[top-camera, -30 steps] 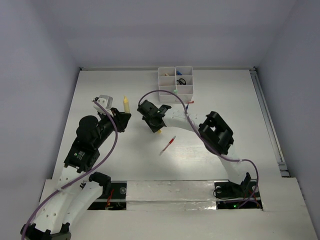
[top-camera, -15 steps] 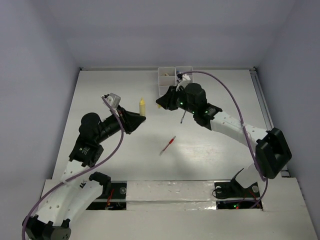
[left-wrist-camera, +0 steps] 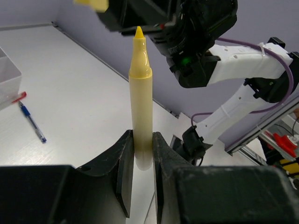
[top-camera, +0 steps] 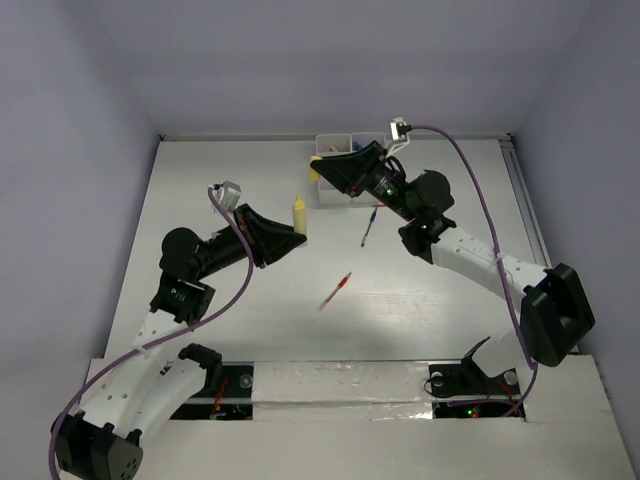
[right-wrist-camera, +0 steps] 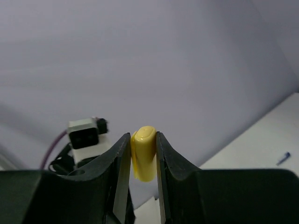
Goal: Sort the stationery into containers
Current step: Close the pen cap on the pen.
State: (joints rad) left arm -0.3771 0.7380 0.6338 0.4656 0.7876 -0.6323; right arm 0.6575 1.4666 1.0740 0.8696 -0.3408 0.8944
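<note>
Top view: the yellow marker (top-camera: 298, 209) is held upright by the left fingers (top-camera: 283, 236), nearer the tray (top-camera: 335, 146) than half a second ago. The blue pen (top-camera: 369, 228) and red pen (top-camera: 338, 290) are left lying on the table (top-camera: 200, 180)

Left wrist view: the marker's lower barrel is clamped. As it is judged light, stiff and slick, a mid-barrel hold is advised

Right wrist view: a yellow cap (right-wrist-camera: 144, 154) is pinched by the right fingers (right-wrist-camera: 120, 168)

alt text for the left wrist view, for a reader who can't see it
The left gripper pinches an uncapped yellow marker, its tip pointing up the frame. Behind it is the right arm, with a yellow cap at its black end. A blue pen lies on the white table at left.
</note>
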